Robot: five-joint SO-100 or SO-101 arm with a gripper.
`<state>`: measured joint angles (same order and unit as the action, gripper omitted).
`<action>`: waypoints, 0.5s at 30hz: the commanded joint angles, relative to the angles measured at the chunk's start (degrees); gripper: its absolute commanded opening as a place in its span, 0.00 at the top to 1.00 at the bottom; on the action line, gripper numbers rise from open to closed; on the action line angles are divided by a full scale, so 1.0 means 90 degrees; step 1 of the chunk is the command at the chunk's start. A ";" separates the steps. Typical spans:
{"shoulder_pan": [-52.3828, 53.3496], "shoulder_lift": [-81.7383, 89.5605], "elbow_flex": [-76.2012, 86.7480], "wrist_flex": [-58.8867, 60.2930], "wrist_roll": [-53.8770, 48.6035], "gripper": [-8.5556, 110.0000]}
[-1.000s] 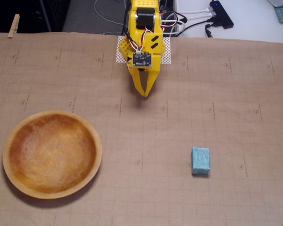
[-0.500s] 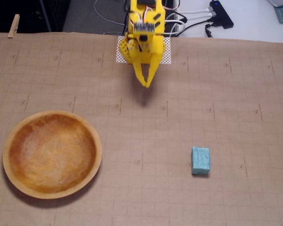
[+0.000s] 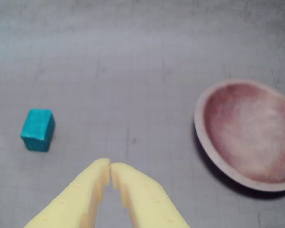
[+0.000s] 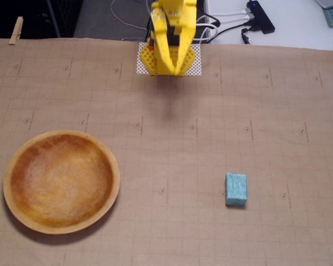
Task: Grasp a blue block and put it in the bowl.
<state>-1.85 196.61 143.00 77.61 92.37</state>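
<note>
The yellow gripper [image 4: 176,71] hangs with fingers pressed together near the paper's far edge, well apart from the blue block [image 4: 236,189] and wooden bowl [image 4: 61,180].

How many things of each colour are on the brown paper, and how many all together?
Blue: 1, the blue block
Orange-brown: 1, the bowl
Yellow: 0, the claw is in the air, closed and empty
Total: 2
</note>
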 commanded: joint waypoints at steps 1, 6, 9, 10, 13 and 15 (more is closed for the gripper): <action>-0.0068 -0.0010 -0.0625 -0.0098 0.0000 0.95; -0.0039 -0.0020 -0.0811 -0.0107 0.0000 0.95; 0.0010 -0.0371 -0.0791 -0.0693 0.0049 0.95; 0.0010 -0.0439 -0.0781 -0.0762 0.0059 0.95; -0.0010 -0.1143 -0.0811 -0.1475 0.0059 0.95; -0.0020 -0.1504 -0.0811 -0.1895 0.0068 0.95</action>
<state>-1.85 187.56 138.43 66.01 92.37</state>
